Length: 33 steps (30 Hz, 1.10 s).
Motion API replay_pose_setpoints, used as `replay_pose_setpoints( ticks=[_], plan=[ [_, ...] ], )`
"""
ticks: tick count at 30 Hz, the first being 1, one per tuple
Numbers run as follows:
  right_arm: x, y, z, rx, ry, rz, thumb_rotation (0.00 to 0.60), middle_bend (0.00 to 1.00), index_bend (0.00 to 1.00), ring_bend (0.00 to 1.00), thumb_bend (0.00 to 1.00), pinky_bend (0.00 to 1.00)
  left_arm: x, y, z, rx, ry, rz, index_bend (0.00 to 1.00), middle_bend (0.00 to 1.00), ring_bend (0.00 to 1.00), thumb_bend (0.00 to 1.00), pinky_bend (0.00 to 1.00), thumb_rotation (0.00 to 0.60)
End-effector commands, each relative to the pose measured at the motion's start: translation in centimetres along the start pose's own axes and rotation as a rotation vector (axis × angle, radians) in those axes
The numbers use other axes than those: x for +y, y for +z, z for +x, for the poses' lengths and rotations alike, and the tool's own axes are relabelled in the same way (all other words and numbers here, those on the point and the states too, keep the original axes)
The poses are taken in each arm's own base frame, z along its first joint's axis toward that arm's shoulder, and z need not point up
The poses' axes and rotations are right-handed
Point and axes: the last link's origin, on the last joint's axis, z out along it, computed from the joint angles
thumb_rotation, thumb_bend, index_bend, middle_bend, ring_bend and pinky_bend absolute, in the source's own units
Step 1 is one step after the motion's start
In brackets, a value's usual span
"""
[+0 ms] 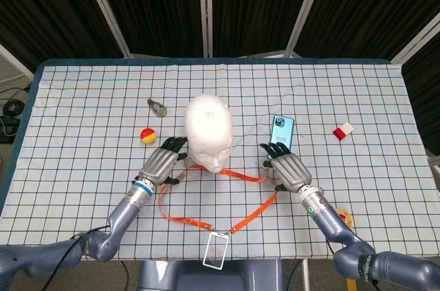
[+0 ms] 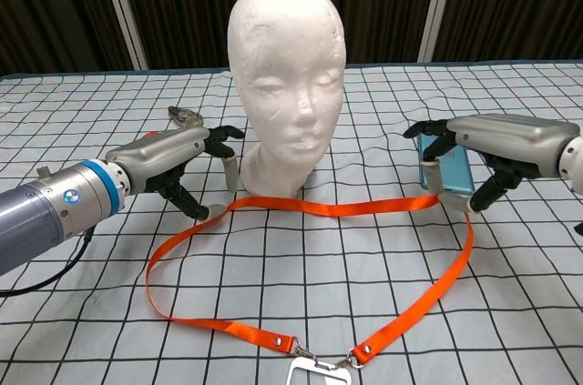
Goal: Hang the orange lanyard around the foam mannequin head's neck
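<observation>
Orange lanyard point(image 2: 364, 209) lies looped on table before foam mannequin head point(image 2: 288, 85). Your left hand point(image 2: 182, 162) and right hand point(image 2: 474, 153) each appear to pinch the strap, other fingers spread. Lift unevenly and the loop may snag the chin.

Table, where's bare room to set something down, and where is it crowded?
Free: the back strip behind the foam head, and the far left past the ball. Crowded: around the head, where both hands, the lanyard and phone sit.
</observation>
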Motion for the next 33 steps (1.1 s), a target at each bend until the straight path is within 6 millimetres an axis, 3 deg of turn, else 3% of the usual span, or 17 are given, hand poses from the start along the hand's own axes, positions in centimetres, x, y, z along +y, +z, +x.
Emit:
replay_pose_setpoints(
  ticks=[1,9,27,33],
  plan=[
    [0.0,0.0,-0.1,-0.002,-0.001,0.001,0.600,0.06,0.75,0.00,0.44,0.00,-0.2,0.1,-0.4,-0.013,-0.008,0.017,0.48,0.00,0.00,0.35,0.00,0.600],
    [0.1,0.0,-0.2,-0.007,-0.002,-0.001,0.600,0.06,0.75,0.00,0.44,0.00,-0.5,0.5,-1.3,-0.032,-0.013,0.042,0.48,0.00,0.00,0.35,0.00,0.600],
    [0.1,0.0,-0.6,-0.013,0.000,0.003,0.600,0.06,0.75,0.00,0.44,0.00,-1.4,0.7,-1.3,-0.032,-0.023,0.094,0.48,0.00,0.00,0.38,0.00,0.600],
    [0.2,0.0,-0.5,-0.011,0.001,0.001,0.600,0.06,0.75,0.00,0.44,0.00,-1.4,0.7,-1.7,-0.047,-0.030,0.101,0.48,0.00,0.00,0.47,0.00,0.600]
  ],
)
